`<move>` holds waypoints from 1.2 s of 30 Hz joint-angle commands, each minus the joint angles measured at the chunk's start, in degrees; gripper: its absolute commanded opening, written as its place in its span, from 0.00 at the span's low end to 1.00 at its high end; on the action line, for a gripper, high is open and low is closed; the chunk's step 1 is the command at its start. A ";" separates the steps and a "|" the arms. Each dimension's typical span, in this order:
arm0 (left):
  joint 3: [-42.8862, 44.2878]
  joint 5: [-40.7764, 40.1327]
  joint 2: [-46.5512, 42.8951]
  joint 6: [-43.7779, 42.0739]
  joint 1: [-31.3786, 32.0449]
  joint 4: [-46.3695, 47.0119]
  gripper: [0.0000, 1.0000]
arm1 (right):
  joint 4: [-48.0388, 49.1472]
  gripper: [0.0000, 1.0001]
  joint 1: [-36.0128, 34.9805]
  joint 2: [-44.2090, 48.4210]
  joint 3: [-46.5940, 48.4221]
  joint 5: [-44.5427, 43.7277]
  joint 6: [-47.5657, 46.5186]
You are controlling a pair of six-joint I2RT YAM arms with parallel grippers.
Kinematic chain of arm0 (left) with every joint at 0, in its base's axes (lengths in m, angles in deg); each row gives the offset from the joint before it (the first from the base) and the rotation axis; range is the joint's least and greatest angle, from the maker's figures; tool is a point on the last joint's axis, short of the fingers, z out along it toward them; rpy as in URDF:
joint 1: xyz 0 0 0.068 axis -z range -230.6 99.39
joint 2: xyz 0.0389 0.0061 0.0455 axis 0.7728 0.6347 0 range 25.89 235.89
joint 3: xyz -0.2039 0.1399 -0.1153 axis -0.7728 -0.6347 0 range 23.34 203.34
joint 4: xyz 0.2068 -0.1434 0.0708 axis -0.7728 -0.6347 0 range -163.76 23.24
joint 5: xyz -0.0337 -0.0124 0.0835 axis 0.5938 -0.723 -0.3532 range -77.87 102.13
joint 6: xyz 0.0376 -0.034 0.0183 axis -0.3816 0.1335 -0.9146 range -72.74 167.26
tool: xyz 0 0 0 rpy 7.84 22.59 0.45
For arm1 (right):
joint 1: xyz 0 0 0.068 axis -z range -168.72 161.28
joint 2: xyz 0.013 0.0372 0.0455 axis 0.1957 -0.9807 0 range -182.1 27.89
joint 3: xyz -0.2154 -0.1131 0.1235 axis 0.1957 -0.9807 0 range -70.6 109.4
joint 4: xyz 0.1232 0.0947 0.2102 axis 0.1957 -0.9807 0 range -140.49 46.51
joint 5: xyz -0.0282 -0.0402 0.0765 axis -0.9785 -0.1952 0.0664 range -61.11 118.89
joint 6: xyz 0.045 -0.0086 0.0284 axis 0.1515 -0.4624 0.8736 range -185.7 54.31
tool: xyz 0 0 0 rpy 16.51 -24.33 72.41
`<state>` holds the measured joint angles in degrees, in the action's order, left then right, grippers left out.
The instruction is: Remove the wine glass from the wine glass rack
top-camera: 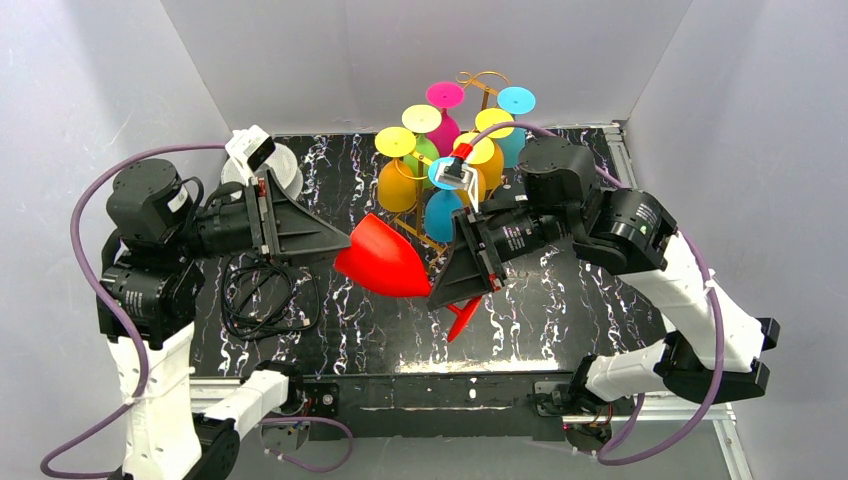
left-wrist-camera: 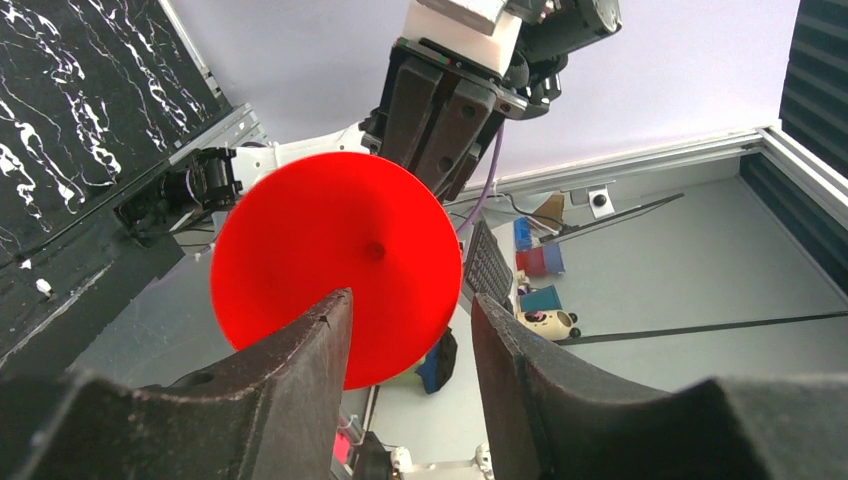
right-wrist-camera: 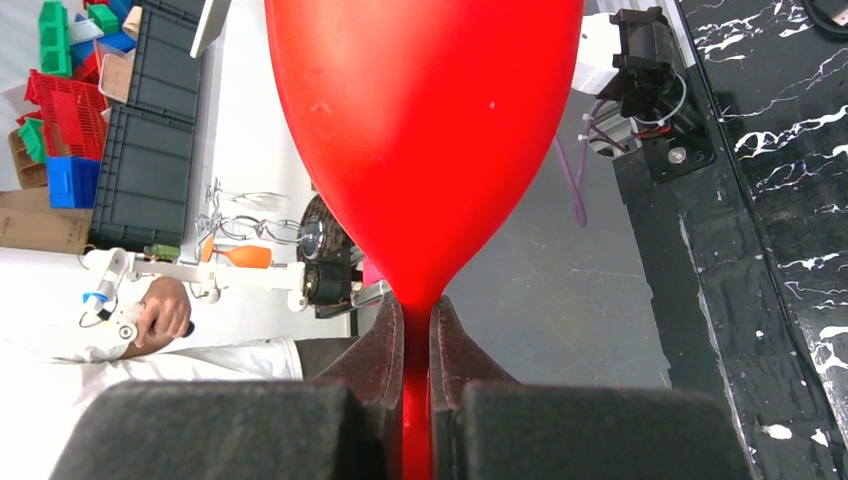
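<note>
The red wine glass [top-camera: 385, 262] is off the rack [top-camera: 486, 95], above the middle of the worktop [top-camera: 560, 330]. The right gripper [right-wrist-camera: 415, 312] clamps its stem. The left gripper [left-wrist-camera: 410, 320], half open, sits at the bowl's rim. Only setting it down seems left.

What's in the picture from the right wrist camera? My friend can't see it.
The right gripper is shut on the thin stem of a red wine glass, whose big round bowl fills the top of the picture. A black table with white streaks runs down the right side.
</note>
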<state>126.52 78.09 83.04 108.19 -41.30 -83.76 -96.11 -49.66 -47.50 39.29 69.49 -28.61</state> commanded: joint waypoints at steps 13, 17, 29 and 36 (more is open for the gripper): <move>1.11 2.78 -1.80 0.77 0.54 2.19 0.35 | 3.04 0.01 -0.31 -3.56 3.94 5.98 0.75; 0.83 2.63 -2.18 0.86 0.63 2.23 0.33 | 3.97 0.01 -0.26 -3.71 3.14 7.51 1.21; 0.29 2.29 -2.72 0.97 1.05 2.22 0.26 | 5.99 0.01 -0.31 -4.78 1.97 12.11 2.39; 0.15 1.59 -2.90 1.74 1.15 2.23 0.15 | 6.17 0.01 -0.30 -5.19 1.90 12.19 2.46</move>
<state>126.21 77.52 80.70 109.17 -40.34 -83.74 -93.73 -49.66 -52.83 40.60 80.02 -26.17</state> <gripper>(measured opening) 0.175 0.077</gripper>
